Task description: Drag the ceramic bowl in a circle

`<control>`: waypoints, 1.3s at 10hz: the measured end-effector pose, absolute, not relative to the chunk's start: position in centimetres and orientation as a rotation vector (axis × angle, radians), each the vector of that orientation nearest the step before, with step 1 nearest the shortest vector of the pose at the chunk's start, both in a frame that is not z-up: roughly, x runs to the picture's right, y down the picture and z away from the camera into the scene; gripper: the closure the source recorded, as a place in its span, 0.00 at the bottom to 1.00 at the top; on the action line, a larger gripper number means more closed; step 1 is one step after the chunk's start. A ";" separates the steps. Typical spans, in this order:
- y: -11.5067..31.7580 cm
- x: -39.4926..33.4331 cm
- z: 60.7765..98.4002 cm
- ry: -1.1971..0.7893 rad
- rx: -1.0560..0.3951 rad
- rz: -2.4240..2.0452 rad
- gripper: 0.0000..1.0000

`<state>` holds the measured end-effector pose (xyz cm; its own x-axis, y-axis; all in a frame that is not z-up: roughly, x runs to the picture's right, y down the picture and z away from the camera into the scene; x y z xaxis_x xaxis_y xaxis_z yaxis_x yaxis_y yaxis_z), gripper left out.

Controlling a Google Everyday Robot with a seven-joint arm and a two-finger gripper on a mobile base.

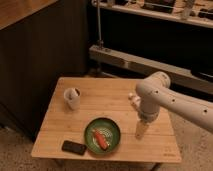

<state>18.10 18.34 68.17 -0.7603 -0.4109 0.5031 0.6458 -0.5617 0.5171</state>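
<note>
The ceramic bowl (pixel 103 135) is a shallow glossy dark green bowl near the front middle of the wooden table (pixel 55 127). A red-orange item (pixel 100 139) lies inside it. My gripper (pixel 140 131) hangs from the white arm (pixel 165 97) at the right, pointing down over the table just right of the bowl, a short gap from its rim. It holds nothing that I can see.
A small white mug (pixel 73 98) stands at the table's back left. A black phone-like slab (pixel 74 147) lies at the front left, next to the bowl. A metal rack (pixel 150 60) and dark wall stand behind the table.
</note>
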 end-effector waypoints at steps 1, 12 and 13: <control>18.5 17.0 68.2 -0.946 -0.433 -2.311 0.20; 20.6 8.8 71.5 -0.969 -0.362 -2.486 0.20; 20.6 8.4 72.0 -0.965 -0.355 -2.496 0.20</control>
